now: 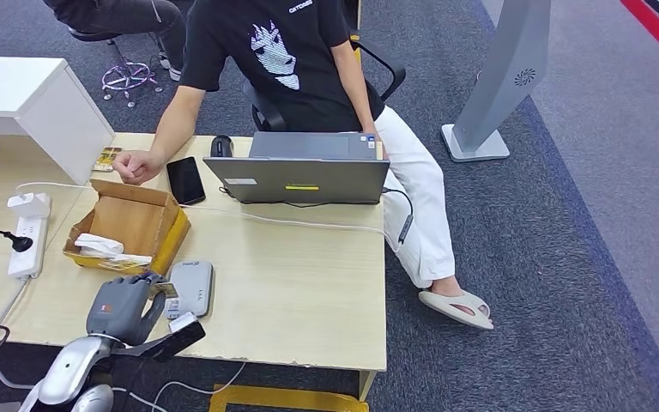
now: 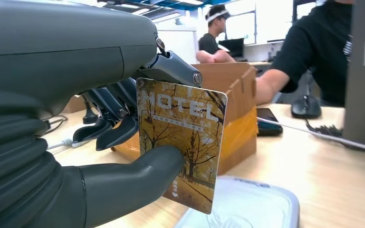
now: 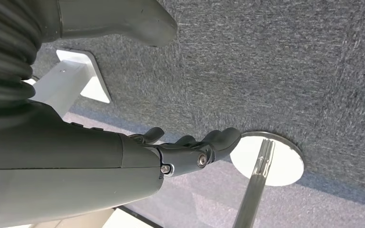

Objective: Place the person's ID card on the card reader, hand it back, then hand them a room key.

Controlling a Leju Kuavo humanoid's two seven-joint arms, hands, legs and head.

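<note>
Hotel key card (image 2: 181,145) — printed with yellow trees and the word HOTEL — stands upright, long axis vertical, pinched between the thumb and a finger of the left hand (image 1: 123,307); the other fingers (image 2: 109,126) curl loosely behind it. The hand hovers at the near edge of the counter (image 1: 309,292), just above and beside the grey card reader (image 1: 192,288). The right hand (image 3: 190,152) hangs over the carpet with fingers extended, holding nothing, so the left is the one to make the handover. Beyond the reader sits an open cardboard box (image 1: 129,225), then a phone (image 1: 185,179) and a laptop (image 1: 299,168). The person's hand (image 1: 137,165) rests at the far edge — straight across the counter from the card, likely the direction it must travel.
</note>
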